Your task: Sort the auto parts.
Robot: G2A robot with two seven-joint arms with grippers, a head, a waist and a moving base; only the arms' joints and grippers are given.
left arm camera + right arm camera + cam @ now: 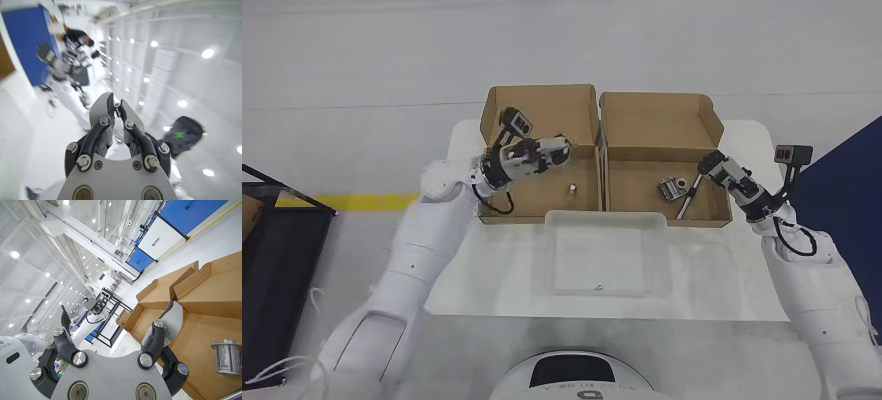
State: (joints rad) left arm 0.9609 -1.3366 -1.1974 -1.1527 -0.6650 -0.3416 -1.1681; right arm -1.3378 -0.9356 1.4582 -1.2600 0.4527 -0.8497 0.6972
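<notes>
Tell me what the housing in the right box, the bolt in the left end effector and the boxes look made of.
Housing: likely cast aluminium, dull grey, matte ribbed surface.
Bolt, pinched in the left end effector: probably plated steel, bright silvery sheen.
Boxes: plain brown cardboard, raw folded flaps.

Bright, even light falls on the table from rows of round ceiling lamps high above it, so the white tabletop looks pale and almost free of shade. At the table's far side the walls of the cardboard boxes cast only soft, short shade onto their own floors. In both wrist views the lamps above the table flare into white discs with haloes, and the ceiling beams bow toward the edges. The bolt carries a small glint. The cast metal part shows a dull sheen.
</notes>
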